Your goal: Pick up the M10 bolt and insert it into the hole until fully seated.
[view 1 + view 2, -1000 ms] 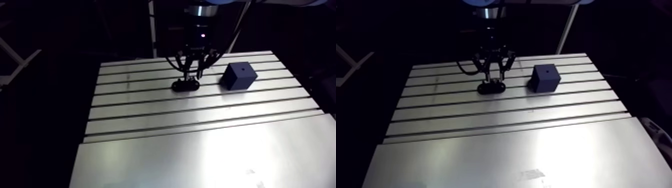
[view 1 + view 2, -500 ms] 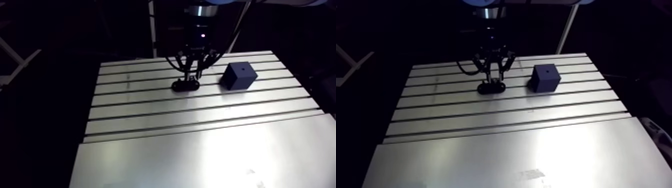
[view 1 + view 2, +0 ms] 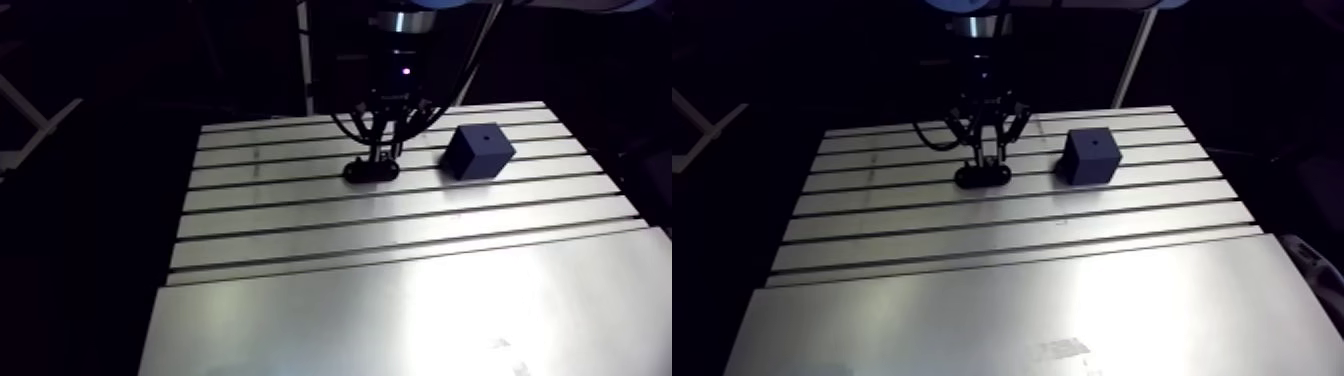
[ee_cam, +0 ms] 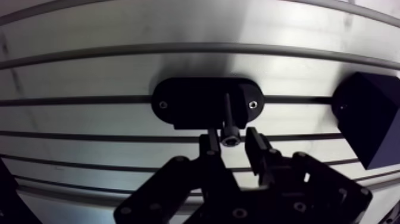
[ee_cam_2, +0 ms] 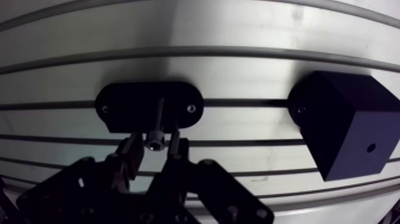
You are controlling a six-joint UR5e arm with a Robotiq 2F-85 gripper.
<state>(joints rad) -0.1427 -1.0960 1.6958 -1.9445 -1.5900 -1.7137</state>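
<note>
On the counter: a slotted aluminium counter (image 3: 400, 300) carries a black oval holder plate (image 4: 190, 104) and, well apart to one side, a dark cube block (image 5: 345, 125) with a small hole (image 5: 371, 147) in its top face.
Bolt: the dark metal socket-head M10 bolt (image 4: 228, 114) stands head-up, shank down in the holder's middle.
Gripper: the black two-finger gripper (image 4: 231, 142) hangs directly over the holder. Its fingers are narrowly parted to either side of the bolt head, a sliver of gap shows on each side, and it holds nothing yet.
Handling: probably rigid, compact and fairly weighty for its size. Smooth metal could slip or tilt under a light pinch.
Hold: squarely across the head, keeping the shank vertical for the hole.
</note>
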